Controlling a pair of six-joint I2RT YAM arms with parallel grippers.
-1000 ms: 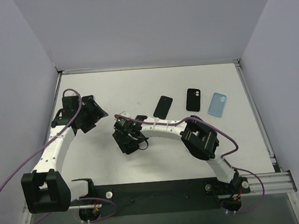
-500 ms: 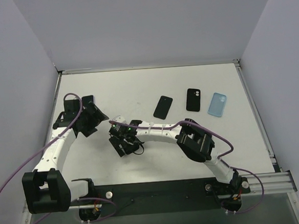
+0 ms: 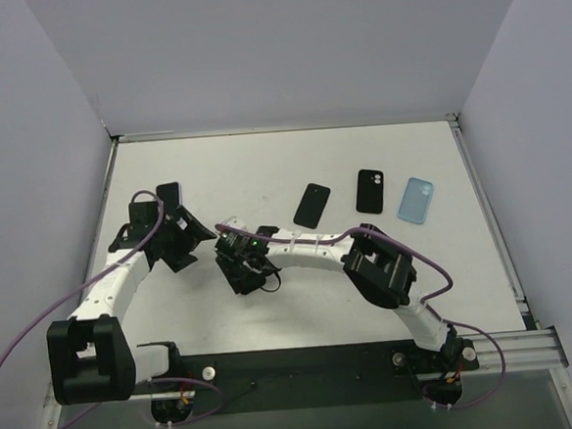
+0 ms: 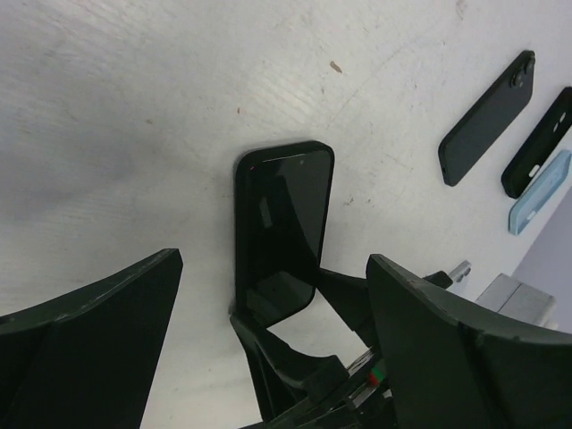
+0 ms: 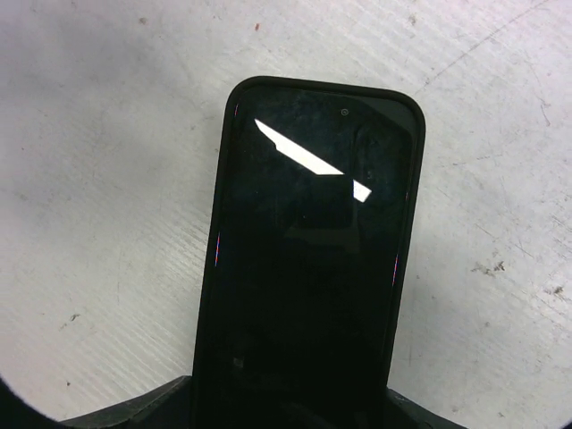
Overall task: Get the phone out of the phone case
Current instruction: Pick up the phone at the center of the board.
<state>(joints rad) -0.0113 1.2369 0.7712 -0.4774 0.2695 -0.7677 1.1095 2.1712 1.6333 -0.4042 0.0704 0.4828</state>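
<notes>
A phone in a black case (image 5: 313,250) lies screen up on the white table (image 5: 98,179). My right gripper (image 5: 290,418) is shut on its near end, one finger at each long side. The left wrist view shows the same cased phone (image 4: 284,214) with the right gripper (image 4: 304,371) clamped on its lower end. My left gripper (image 4: 275,261) is open wide and hangs just above and in front of it, one finger on each side. In the top view the left gripper (image 3: 199,238) and right gripper (image 3: 235,259) are close together, and they hide most of the phone.
A black phone (image 3: 312,205), a black case (image 3: 369,191) and a pale blue case (image 3: 416,200) lie at the right rear. Another dark phone-shaped thing (image 3: 170,194) lies behind the left arm. Walls enclose the table on three sides.
My left gripper has moved down and to the right, closer to the right gripper. The right gripper has barely moved, but has now closed on the cased phone.
</notes>
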